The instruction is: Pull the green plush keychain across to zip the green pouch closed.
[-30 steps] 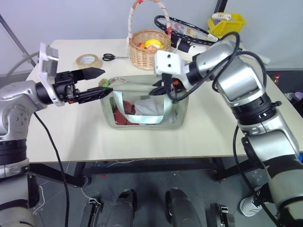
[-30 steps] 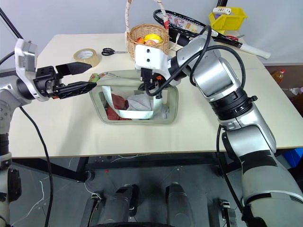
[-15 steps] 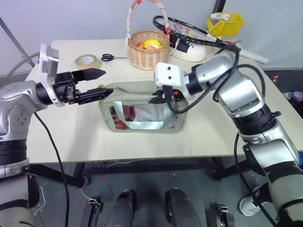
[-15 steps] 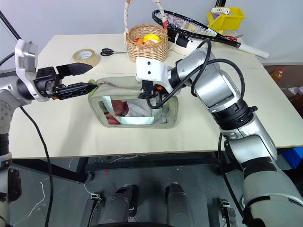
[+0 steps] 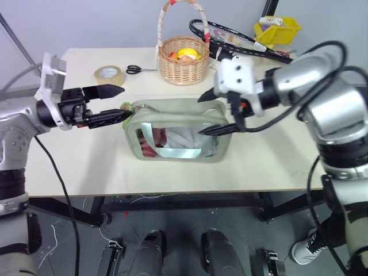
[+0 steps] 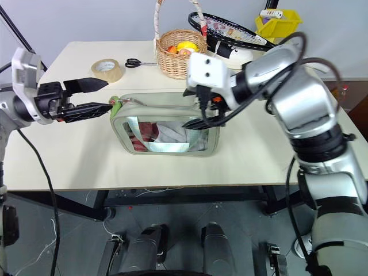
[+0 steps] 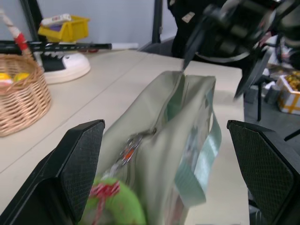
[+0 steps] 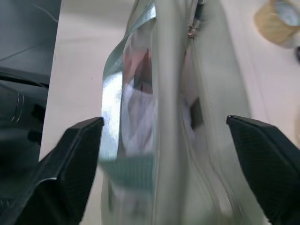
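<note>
The green pouch [image 5: 178, 133] stands upright mid-table, its clear window showing red and white contents, its zip along the top. The green plush keychain [image 7: 116, 209] hangs at the pouch's left end, with the zip pull beside it. My left gripper [image 5: 127, 100] is open and level, with its lower fingertip right beside the keychain [image 6: 115, 104]; I cannot tell whether they touch. My right gripper [image 5: 199, 116] is open at the pouch's right end, one finger above the top edge and one in front of the window, holding nothing. The right wrist view looks along the pouch [image 8: 173, 117].
Behind the pouch stands a wicker basket [image 5: 183, 62] with yellow and red toys. A tape roll [image 5: 109, 75] and scissors [image 5: 138, 69] lie at the back left. A racket [image 5: 241, 37] and a yellow bin [image 5: 278, 27] sit at the back right.
My right gripper has opened and moved right to the pouch's right end. The left gripper has stayed put and open.
</note>
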`<state>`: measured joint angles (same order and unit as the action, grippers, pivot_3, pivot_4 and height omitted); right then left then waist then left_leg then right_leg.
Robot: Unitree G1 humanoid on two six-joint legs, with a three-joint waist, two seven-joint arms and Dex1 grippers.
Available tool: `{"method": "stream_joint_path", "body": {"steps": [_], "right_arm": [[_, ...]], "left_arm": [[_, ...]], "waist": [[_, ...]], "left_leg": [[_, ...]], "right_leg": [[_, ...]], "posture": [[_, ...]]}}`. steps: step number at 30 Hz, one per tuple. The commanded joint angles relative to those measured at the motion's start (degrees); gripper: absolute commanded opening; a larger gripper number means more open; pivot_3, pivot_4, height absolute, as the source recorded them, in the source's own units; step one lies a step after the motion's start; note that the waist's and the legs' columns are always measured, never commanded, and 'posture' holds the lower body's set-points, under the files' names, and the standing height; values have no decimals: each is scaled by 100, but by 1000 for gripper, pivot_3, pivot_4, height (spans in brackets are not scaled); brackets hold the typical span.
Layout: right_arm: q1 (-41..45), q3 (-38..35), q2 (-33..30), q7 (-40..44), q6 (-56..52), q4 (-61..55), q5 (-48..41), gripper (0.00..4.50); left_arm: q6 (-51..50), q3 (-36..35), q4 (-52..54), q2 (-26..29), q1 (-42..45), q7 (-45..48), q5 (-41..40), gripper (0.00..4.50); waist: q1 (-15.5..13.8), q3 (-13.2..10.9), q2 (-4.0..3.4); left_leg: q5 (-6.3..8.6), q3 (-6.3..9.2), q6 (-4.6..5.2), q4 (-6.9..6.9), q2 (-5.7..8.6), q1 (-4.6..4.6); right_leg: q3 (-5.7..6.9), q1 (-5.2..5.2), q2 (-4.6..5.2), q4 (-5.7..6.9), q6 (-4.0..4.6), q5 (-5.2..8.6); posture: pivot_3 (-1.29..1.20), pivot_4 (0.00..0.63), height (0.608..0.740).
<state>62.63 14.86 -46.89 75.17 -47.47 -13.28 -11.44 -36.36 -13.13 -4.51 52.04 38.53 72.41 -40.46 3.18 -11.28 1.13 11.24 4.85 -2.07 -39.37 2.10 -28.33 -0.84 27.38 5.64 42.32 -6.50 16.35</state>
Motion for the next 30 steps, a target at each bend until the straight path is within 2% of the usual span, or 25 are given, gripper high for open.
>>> {"method": "stream_joint_path", "body": {"steps": [1, 2, 5, 11, 12, 13, 20, 26, 30], "right_arm": [[-349, -179, -273, -170, 120, -166, 25, 4466], [-445, -146, -304, -237, 155, -149, 59, 4466], [-701, -72, -338, -432, 271, -89, 161, 3700], [-864, -70, -287, -657, 296, -54, 182, 725], [-869, -75, -286, -675, 286, -62, 170, 297], [-870, -79, -288, -685, 273, -75, 158, 137], [-907, -55, -268, -735, 232, -120, 105, 137], [-904, -45, -247, -741, 284, -121, 92, 137], [-926, -60, -255, -764, 270, -167, 73, 137]], "left_arm": [[191, -167, -158, 261, -64, 174, 120, 4500], [228, -151, -218, 292, -89, 219, 155, 4500], [351, -108, -415, 346, -91, 280, 291, 4500], [488, 0, -500, 402, -183, 422, 524, 4500], [508, 13, -499, 415, -211, 450, 552, 4500], [508, 19, -502, 437, -234, 472, 572, 4500], [962, 303, -1079, 405, -46, 534, 1080, 4500], [1218, 530, -2121, -226, 740, 0, 1497, 4500], [1302, 751, -2545, -586, 993, 12, 1743, 4500]], "waist": [[-4, 0, 1], [-4, 0, 0], [-8, 0, 0], [-64, 0, 0], [-64, 0, 0], [-67, 0, 0], [-69, 0, 0], [-81, 0, 1], [-59, 1, 1]], "left_leg": [[0, -1, 0, 0, -1, 1], [0, -2, 0, 0, -1, 0], [0, -4, 0, 0, -3, -2], [0, -5, 0, 0, -3, -4], [0, -6, 0, 0, -3, -4], [0, -6, 0, 0, -2, -4], [0, -5, 0, -1, -2, -4], [0, -4, 0, -8, -1, -4], [1, -3, 2, -16, 1, -9]], "right_leg": [[0, -1, 0, -1, 6, 3], [-1, 0, 1, -2, 13, 7], [-2, 4, 3, -1, 16, 9], [-3, 4, 5, -2, 16, 9], [-3, 3, 5, -3, 17, 9], [-3, 3, 6, -3, 17, 9], [-2, 3, 6, -4, 18, 10], [0, -2, 4, -3, 4, 2], [3, -2, 3, -2, -2, -1]], "posture": [[0, 150, 653], [0, 150, 653], [0, 150, 653], [0, 150, 653], [0, 150, 653], [0, 150, 653], [0, 150, 653], [0, 150, 653], [0, 150, 653]]}}
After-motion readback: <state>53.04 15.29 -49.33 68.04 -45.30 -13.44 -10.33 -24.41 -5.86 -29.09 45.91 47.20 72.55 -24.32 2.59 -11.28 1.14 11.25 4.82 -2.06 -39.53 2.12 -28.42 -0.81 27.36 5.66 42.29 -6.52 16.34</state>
